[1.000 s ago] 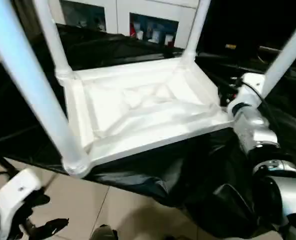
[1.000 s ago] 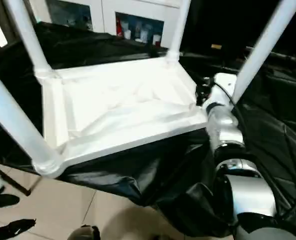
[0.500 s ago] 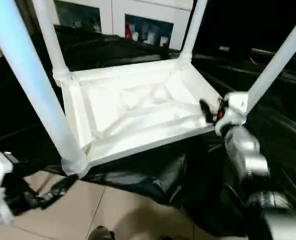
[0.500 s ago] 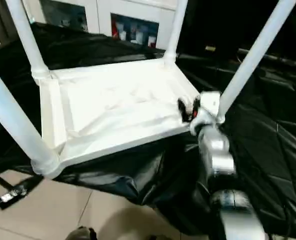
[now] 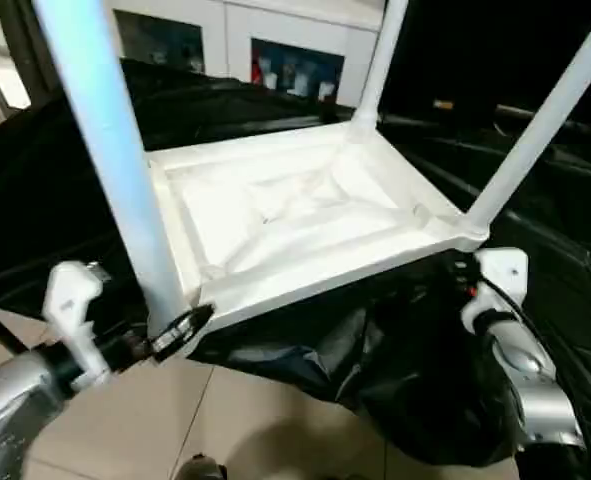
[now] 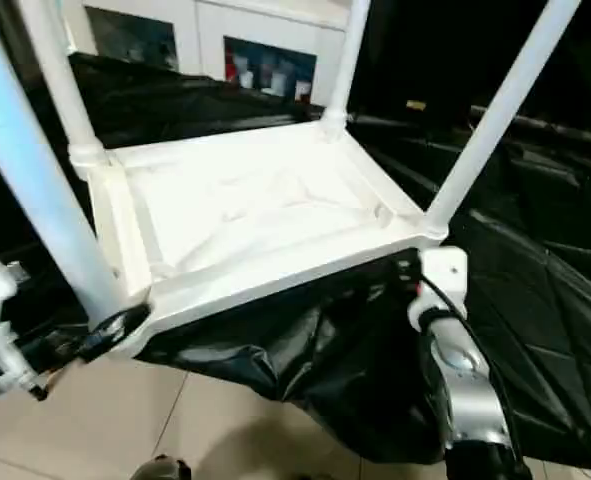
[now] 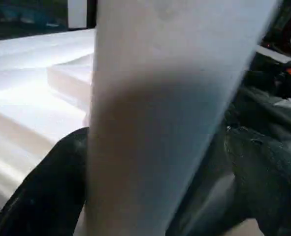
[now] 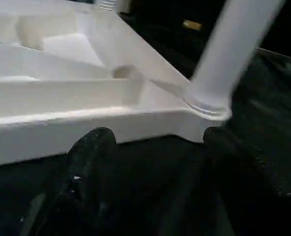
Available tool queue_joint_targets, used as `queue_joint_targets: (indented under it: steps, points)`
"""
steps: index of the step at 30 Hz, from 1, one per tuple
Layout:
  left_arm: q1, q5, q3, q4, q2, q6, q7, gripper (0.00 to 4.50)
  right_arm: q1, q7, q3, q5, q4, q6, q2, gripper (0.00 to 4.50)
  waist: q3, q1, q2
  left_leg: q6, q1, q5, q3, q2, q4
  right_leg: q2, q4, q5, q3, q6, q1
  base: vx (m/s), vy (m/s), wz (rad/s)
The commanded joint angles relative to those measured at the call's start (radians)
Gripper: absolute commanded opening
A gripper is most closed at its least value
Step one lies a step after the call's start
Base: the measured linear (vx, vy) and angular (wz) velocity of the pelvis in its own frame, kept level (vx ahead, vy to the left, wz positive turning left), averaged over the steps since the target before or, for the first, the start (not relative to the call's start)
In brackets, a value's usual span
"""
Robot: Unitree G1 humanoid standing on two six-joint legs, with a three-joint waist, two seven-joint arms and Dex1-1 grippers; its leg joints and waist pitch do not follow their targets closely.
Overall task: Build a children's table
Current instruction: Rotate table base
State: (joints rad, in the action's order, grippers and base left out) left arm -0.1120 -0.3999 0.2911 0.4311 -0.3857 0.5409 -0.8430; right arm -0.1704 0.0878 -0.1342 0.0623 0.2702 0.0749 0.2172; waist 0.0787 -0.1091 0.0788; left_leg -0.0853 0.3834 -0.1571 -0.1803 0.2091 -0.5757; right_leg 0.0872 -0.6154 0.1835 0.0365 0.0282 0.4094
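Note:
The children's table lies upside down on a black sheet, its white ribbed top (image 5: 275, 210) facing up and its legs standing in the corner sockets. My left gripper (image 5: 172, 327) is open at the foot of the near-left leg (image 5: 115, 150). In the left wrist view that leg (image 7: 160, 98) stands between my two black fingers (image 7: 51, 187). My right gripper (image 5: 465, 278) hangs just under the near-right corner socket, where another leg (image 5: 545, 120) rises. Its fingers (image 8: 86, 162) are apart with nothing between them, below the top's edge (image 8: 86, 123).
A black sheet (image 5: 395, 370) drapes over the support and hangs toward the tiled floor (image 5: 265, 420). A white cabinet with glass doors (image 5: 235, 40) stands behind. The far legs (image 6: 60, 80) (image 5: 375, 60) rise at the back corners.
My left arm has come up from the lower left until its fingers stand around the near-left leg. My right gripper has dropped from the near-right corner to just below it.

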Motion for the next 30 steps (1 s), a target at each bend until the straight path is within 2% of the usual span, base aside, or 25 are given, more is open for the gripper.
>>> queue_joint_targets:
  steps: [1, 2, 4, 5, 6, 8, 12, 15, 16, 17, 19, 20, 21, 22, 25, 26, 30]
  points:
    - [0.019, 0.0, -0.045, 0.0, 0.011, -0.006, 0.0, 4.48, -0.004, -0.017, -0.014, -0.01, -0.026, 0.042, 0.002, 3.2, -0.057, 0.001, -0.017, -0.035, -0.021, -0.387, 0.004, 0.008, 0.077, 0.026, 0.089, 0.368, -0.028, -0.069, -0.021, 0.0, 0.0, 0.0]
    - [0.045, -0.026, -0.076, 0.022, 0.028, 0.015, 0.002, 4.48, -0.026, -0.014, -0.003, -0.013, -0.003, 0.075, -0.001, 3.2, -0.061, 0.002, -0.021, -0.039, -0.022, -0.382, 0.006, 0.008, 0.077, 0.025, 0.085, 0.343, -0.028, -0.077, -0.023, 0.0, 0.0, 0.0]
    - [0.062, -0.056, -0.102, 0.047, 0.039, 0.041, -0.001, 4.48, -0.05, -0.001, 0.012, -0.017, 0.031, 0.09, 0.0, 3.2, -0.063, 0.004, -0.018, -0.044, -0.021, -0.384, 0.007, 0.008, 0.076, 0.024, 0.079, 0.316, -0.026, -0.097, -0.024, 0.0, 0.0, 0.0]
    - [0.073, -0.075, -0.12, 0.062, 0.042, 0.06, -0.007, 4.48, -0.07, 0.015, 0.028, -0.02, 0.063, 0.101, 0.002, 3.2, -0.064, 0.004, -0.022, -0.046, -0.022, -0.382, 0.006, 0.009, 0.074, 0.024, 0.077, 0.295, -0.026, -0.108, -0.024, 0.0, 0.0, 0.0]
    - [0.079, -0.087, -0.134, 0.067, 0.04, 0.066, -0.009, 4.48, -0.08, 0.024, 0.038, -0.022, 0.077, 0.112, 0.004, 3.2, -0.064, 0.005, -0.021, -0.045, -0.021, -0.385, 0.006, 0.008, 0.074, 0.023, 0.077, 0.29, -0.025, -0.112, -0.024, 0.0, 0.0, 0.0]
    - [0.096, -0.119, -0.175, 0.086, 0.034, 0.09, -0.03, 4.48, -0.124, 0.043, 0.064, -0.037, 0.154, 0.108, 0.003, 3.2, -0.066, 0.001, -0.024, -0.043, -0.026, -0.378, 0.004, 0.008, 0.071, 0.023, 0.077, 0.271, -0.026, -0.123, -0.023, 0.0, 0.0, 0.0]
    - [0.152, -0.164, -0.25, 0.11, 0.025, 0.138, -0.071, 4.48, -0.231, 0.075, 0.103, -0.064, 0.325, 0.1, -0.015, 3.2, -0.069, -0.001, -0.02, -0.049, -0.02, -0.339, 0.003, 0.005, 0.069, 0.025, 0.069, 0.245, -0.024, -0.139, -0.032, 0.0, 0.0, 0.0]
    - [0.21, -0.164, -0.303, 0.095, 0.048, 0.14, -0.068, 4.48, -0.307, 0.086, 0.117, -0.072, 0.425, 0.082, -0.04, 3.2, -0.07, 0.002, -0.019, -0.054, -0.018, -0.314, 0.003, 0.006, 0.067, 0.027, 0.065, 0.226, -0.024, -0.145, -0.034, 0.0, 0.0, 0.0]
    - [0.21, -0.164, -0.303, 0.095, 0.048, 0.14, -0.068, 4.48, -0.307, 0.086, 0.117, -0.072, 0.425, 0.082, -0.04, 3.2, -0.071, 0.002, -0.019, -0.056, -0.018, -0.313, 0.003, 0.006, 0.066, 0.028, 0.063, 0.225, -0.024, -0.146, -0.035, 0.0, 0.0, 0.0]
    - [0.245, -0.157, -0.334, 0.075, 0.064, 0.134, -0.064, 4.48, -0.347, 0.093, 0.132, -0.076, 0.468, 0.064, -0.058, 3.2, -0.071, 0.005, -0.019, -0.059, -0.014, -0.312, 0.004, 0.006, 0.066, 0.028, 0.062, 0.226, -0.024, -0.145, -0.038, 0.0, 0.0, 0.0]
    - [0.257, -0.155, -0.342, 0.067, 0.068, 0.133, -0.063, 4.48, -0.36, 0.093, 0.137, -0.078, 0.481, 0.058, -0.063, 3.2, -0.071, 0.009, -0.018, -0.063, -0.016, -0.326, 0.005, 0.005, 0.065, 0.03, 0.063, 0.249, -0.023, -0.143, -0.037, 0.0, 0.0, 0.0]
    - [0.291, -0.141, -0.367, 0.04, 0.082, 0.122, -0.057, 4.48, -0.397, 0.103, 0.149, -0.079, 0.516, 0.041, -0.084, 3.2, -0.071, 0.016, -0.017, -0.063, -0.013, -0.333, 0.005, 0.005, 0.066, 0.031, 0.065, 0.266, -0.023, -0.143, -0.037, 0.0, 0.0, 0.0]
    - [0.301, -0.137, -0.374, 0.032, 0.087, 0.12, -0.055, 4.48, -0.408, 0.105, 0.152, -0.079, 0.525, 0.036, -0.09, 3.2, -0.071, 0.016, -0.019, -0.065, -0.015, -0.334, 0.006, 0.004, 0.064, 0.031, 0.065, 0.272, -0.022, -0.141, -0.036, 0.0, 0.0, 0.0]
    - [0.319, -0.124, -0.388, 0.014, 0.094, 0.112, -0.048, 4.48, -0.428, 0.11, 0.157, -0.08, 0.545, 0.026, -0.103, 3.2, -0.073, 0.021, -0.016, -0.063, -0.009, -0.323, 0.007, 0.004, 0.064, 0.032, 0.064, 0.268, -0.023, -0.14, -0.041, 0.0, 0.0, 0.0]
    - [0.347, -0.105, -0.411, -0.022, 0.107, 0.1, -0.037, 4.48, -0.462, 0.121, 0.164, -0.084, 0.58, 0.007, -0.126, 3.2, -0.076, 0.022, -0.017, -0.061, -0.008, -0.302, 0.007, 0.004, 0.062, 0.033, 0.061, 0.251, -0.022, -0.141, -0.041, 0.0, 0.0, 0.0]
    - [0.361, -0.093, -0.423, -0.042, 0.114, 0.089, -0.033, 4.48, -0.473, 0.128, 0.168, -0.085, 0.592, -0.001, -0.136, 3.2, -0.077, 0.02, -0.019, -0.059, -0.013, -0.298, 0.005, 0.006, 0.06, 0.032, 0.061, 0.238, -0.023, -0.146, -0.039, 0.0, 0.0, 0.0]
    - [0.433, -0.058, -0.479, -0.14, 0.169, 0.043, -0.026, 4.48, -0.502, 0.173, 0.187, -0.088, 0.629, -0.035, -0.172, 3.2, -0.076, 0.021, -0.021, -0.057, -0.015, -0.321, 0.005, 0.006, 0.06, 0.031, 0.064, 0.254, -0.023, -0.154, -0.035, 0.0, 0.0, 0.0]
